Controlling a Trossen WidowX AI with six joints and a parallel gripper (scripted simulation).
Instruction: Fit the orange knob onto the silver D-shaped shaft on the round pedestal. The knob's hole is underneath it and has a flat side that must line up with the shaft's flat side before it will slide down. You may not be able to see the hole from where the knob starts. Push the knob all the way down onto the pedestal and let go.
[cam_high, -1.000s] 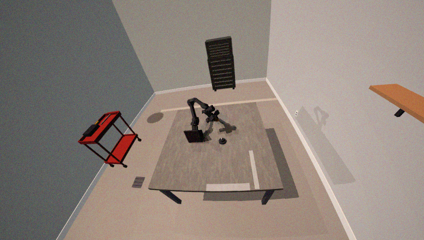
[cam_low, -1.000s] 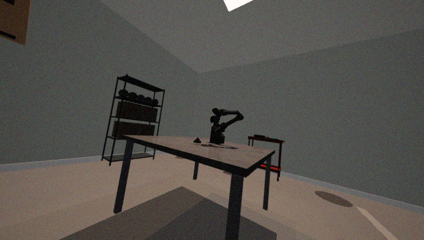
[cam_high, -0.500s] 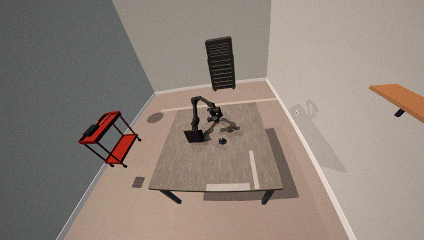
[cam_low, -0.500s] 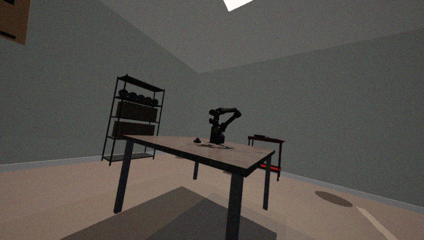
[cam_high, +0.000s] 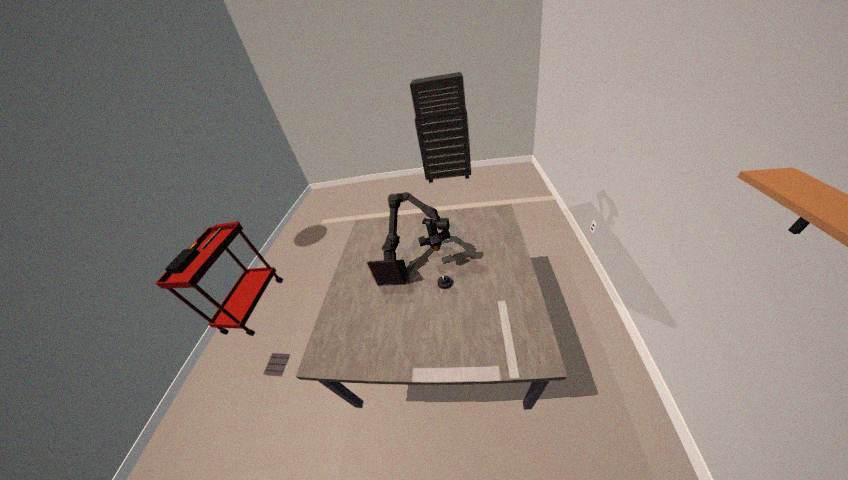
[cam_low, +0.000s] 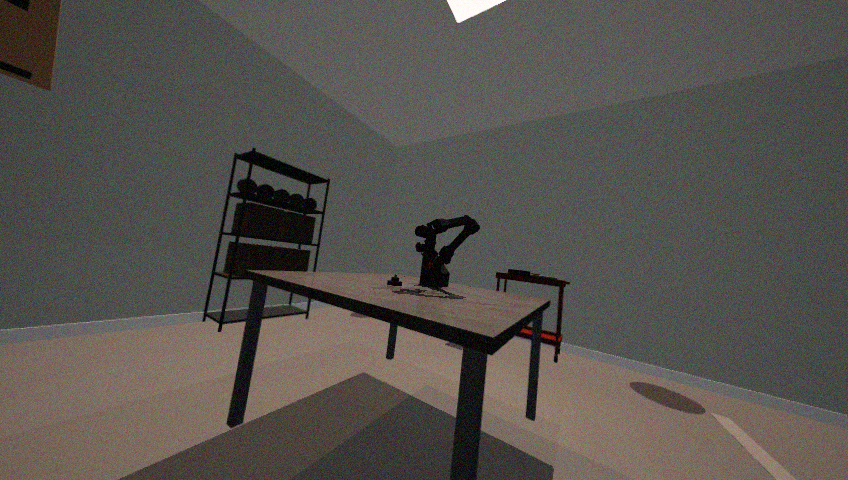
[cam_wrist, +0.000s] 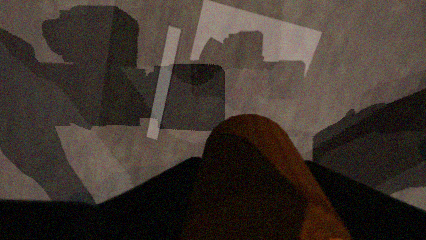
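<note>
My gripper (cam_high: 436, 244) (cam_wrist: 248, 168) is shut on the orange knob (cam_high: 436, 248) (cam_wrist: 252, 130), held in the air above the table. The wrist view shows the knob's rounded side between the dark fingertips; its hole is not visible. The dark round pedestal (cam_high: 445, 284) (cam_low: 394, 282) stands on the table, nearer to the top view than the held knob. The knob is higher than the pedestal and not touching it. The small silver shaft (cam_high: 443, 277) stands up from the pedestal; its flat side is too small to make out.
The arm's dark base (cam_high: 387, 273) stands on the wooden table (cam_high: 380, 333), left of the pedestal in the top view. Pale strips (cam_high: 507, 339) (cam_high: 455, 374) lie near the table's front and right. A red cart (cam_high: 243, 294) and a shelf rack (cam_low: 276, 237) stand off the table.
</note>
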